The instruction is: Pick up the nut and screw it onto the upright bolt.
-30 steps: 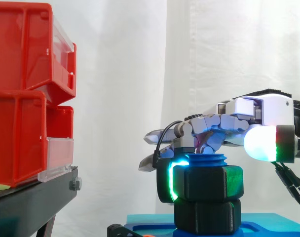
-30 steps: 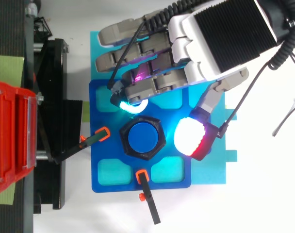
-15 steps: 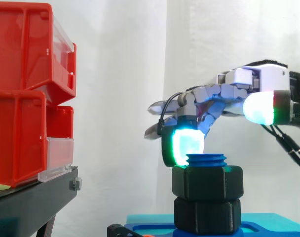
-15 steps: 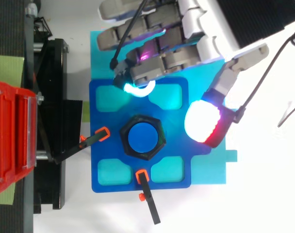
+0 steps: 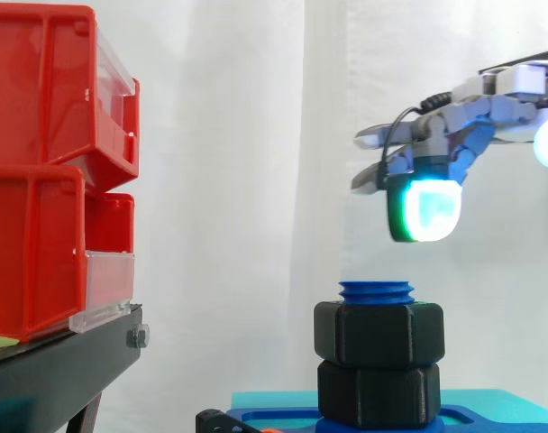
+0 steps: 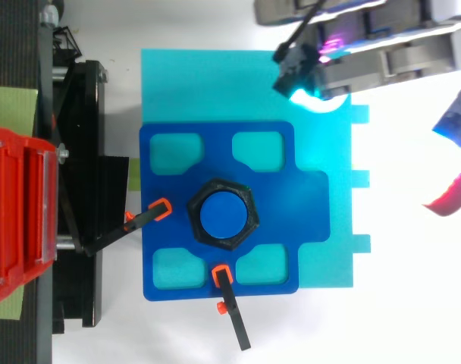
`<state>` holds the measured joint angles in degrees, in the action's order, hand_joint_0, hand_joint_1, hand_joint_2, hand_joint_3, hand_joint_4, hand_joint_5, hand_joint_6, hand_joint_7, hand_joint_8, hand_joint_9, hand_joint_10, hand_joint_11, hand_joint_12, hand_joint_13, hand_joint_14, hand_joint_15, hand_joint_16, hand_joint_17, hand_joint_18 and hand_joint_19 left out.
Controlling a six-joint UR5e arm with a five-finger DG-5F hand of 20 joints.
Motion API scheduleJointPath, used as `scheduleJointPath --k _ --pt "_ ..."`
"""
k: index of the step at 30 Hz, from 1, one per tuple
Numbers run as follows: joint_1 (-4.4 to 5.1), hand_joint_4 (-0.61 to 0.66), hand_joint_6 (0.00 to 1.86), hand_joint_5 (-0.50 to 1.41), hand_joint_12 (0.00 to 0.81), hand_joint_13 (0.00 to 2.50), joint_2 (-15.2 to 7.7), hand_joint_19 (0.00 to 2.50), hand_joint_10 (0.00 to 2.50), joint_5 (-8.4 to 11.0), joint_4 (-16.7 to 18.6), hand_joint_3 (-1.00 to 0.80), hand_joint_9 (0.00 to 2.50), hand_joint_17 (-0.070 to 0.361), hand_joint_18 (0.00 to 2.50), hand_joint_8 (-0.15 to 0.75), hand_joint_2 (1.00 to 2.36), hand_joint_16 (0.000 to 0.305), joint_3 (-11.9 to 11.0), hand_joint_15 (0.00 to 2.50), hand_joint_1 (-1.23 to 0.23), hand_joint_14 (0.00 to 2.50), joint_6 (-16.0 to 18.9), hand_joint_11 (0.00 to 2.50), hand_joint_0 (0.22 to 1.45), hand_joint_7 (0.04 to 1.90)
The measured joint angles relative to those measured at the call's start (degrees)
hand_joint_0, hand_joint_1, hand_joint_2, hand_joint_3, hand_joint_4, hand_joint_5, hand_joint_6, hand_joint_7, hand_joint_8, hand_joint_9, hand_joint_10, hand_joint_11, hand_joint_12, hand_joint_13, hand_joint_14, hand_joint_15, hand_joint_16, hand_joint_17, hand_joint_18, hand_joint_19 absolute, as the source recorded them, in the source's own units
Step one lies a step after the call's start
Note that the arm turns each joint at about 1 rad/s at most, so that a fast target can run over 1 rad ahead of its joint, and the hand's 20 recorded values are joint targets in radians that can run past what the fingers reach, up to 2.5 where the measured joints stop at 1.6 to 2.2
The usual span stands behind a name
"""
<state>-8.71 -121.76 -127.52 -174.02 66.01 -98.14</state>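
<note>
Hanging in the upper right of the side view, the hand is released. Its fingers reach out nearly straight toward the left, 1 cyan-green pad droops below them, and nothing lies between fingers and thumb. In the top view the hand runs along the top right edge of the frame, with the thumb set apart at the right edge.

The nut is not in the hand. It sits on the upright bolt at the lower centre of the side view, with the bolt's blue tip showing just above it. A 2nd black hex sits directly beneath, touching it. From above, the nut rings the bolt's blue end in the middle of the blue plate.

In the side view the nut lies below and slightly left of the glowing pad, with open air between them. In the top view it lies toward the lower left, well apart from the fingers. The bolt's long axis is vertical, so any further turning would call for a descent over that axis. By its seat on the threads, the nut looks already screwed on.
</note>
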Motion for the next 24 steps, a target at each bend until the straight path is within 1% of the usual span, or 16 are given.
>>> scheduleJointPath --k 2,5,6,9,10,11,13,15,17,18,20,22,24 --pt "0.15 0.22 0.51 -0.04 0.323 0.47 2.01 0.0 0.0 1.35 -0.04 -0.5 0.84 0.092 0.13 0.27 1.0 0.041 2.35 0.0 -0.14 0.0 -0.51 0.0 0.48 1.17" --pt "0.52 0.23 0.51 -0.04 0.326 0.44 5.68 0.0 0.0 4.39 0.02 -0.5 0.82 0.092 0.11 0.266 1.0 0.041 6.65 0.0 -0.14 0.0 -1.31 0.0 0.48 1.17" --pt "0.64 0.23 0.5 -0.04 0.327 0.44 6.99 0.0 0.0 5.53 0.11 -0.5 0.82 0.092 0.1 0.265 1.0 0.041 8.44 0.0 -0.14 0.0 -1.47 0.0 0.48 1.17" --pt "0.87 0.23 0.5 -0.05 0.329 0.43 9.42 0.0 0.0 7.44 0.53 -0.5 0.8 0.094 0.08 0.26 1.0 0.042 11.97 0.0 -0.16 0.0 -1.5 0.0 0.48 1.16" --pt "0.91 0.22 0.5 -0.07 0.33 0.42 9.91 0.0 0.0 7.78 0.57 -0.5 0.79 0.094 0.07 0.262 1.0 0.042 12.57 0.0 -0.16 0.0 -1.44 0.0 0.48 1.13" --pt "0.95 0.21 0.5 -0.07 0.332 0.41 10.32 0.0 0.0 8.01 0.46 -0.5 0.77 0.094 0.06 0.258 1.0 0.042 12.99 0.0 -0.16 0.0 -1.33 0.0 0.48 1.12" --pt "1.01 0.2 0.5 -0.11 0.333 0.39 11.08 0.0 0.0 8.35 -0.44 -0.5 0.73 0.095 0.04 0.254 1.0 0.042 13.53 0.0 -0.17 0.0 -1.01 0.0 0.48 1.01" --pt "1.04 0.19 0.5 -0.13 0.334 0.37 11.63 0.0 0.0 8.54 -2.15 -0.5 0.69 0.095 0.02 0.245 1.0 0.042 13.75 0.0 -0.19 0.0 -0.8 0.0 0.49 0.95" --pt "1.04 0.15 0.5 -0.16 0.339 0.31 11.91 0.0 0.0 8.76 -3.55 -0.5 0.62 0.095 0.0 0.228 1.0 0.042 13.82 0.0 -0.21 0.0 -0.68 0.0 0.49 0.85" --pt "1.05 0.15 0.5 -0.17 0.342 0.3 12.04 0.0 0.0 8.93 -4.19 -0.5 0.59 0.095 0.0 0.231 1.0 0.042 13.83 0.0 -0.21 0.0 -0.6 0.0 0.49 0.83" --pt "1.06 0.12 0.5 -0.19 0.348 0.22 12.12 0.0 0.0 9.13 -4.81 -0.5 0.5 0.097 0.0 0.223 1.0 0.043 13.85 0.0 -0.24 0.0 -0.25 0.0 0.5 0.74" --pt "1.06 0.12 0.5 -0.2 0.352 0.19 12.14 0.0 0.0 9.28 -5.13 -0.5 0.48 0.099 0.0 0.221 1.0 0.044 13.86 0.0 -0.25 0.0 0.73 0.0 0.5 0.7" --pt "1.06 0.11 0.5 -0.2 0.352 0.19 12.14 0.0 0.0 9.6 -5.23 -0.5 0.47 0.099 0.0 0.219 1.0 0.044 13.87 0.0 -0.25 0.0 2.56 0.0 0.5 0.67"
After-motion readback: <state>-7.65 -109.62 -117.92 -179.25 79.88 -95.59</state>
